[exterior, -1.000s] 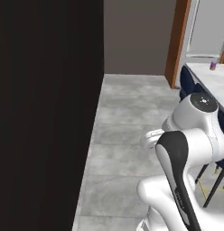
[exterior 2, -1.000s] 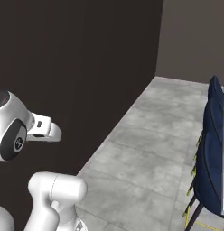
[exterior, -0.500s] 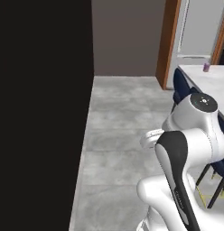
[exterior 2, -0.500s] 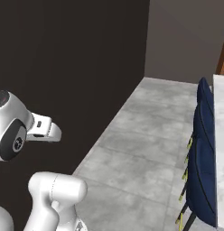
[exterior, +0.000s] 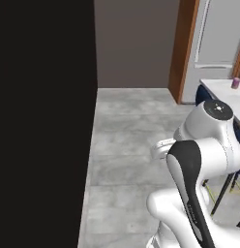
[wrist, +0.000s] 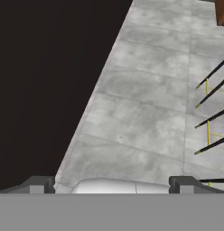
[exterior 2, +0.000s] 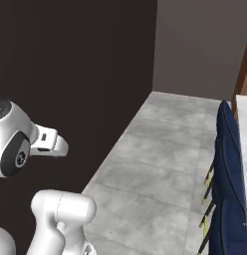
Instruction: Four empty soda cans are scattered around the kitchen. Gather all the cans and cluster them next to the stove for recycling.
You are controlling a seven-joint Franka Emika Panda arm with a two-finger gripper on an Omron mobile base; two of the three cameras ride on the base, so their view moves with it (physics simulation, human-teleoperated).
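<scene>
Gripper (wrist: 111, 182) empty w/ jaws wide apart over bare floor, so imo keep the arm tucked and drive twd the can (exterior: 235, 83) on the far counter (exterior: 219, 92) b4 reaching.

On the white bench (exterior: 227, 92), cut off by the right edge of the left base view, stands one small purple soda can (exterior: 235, 83), too small to read its top or label. The blue stools (exterior 2: 229, 164) beside the bench are cut by the right and bottom edges. In the hand view only their dark legs (wrist: 212, 92) show, seats out of frame.
</scene>
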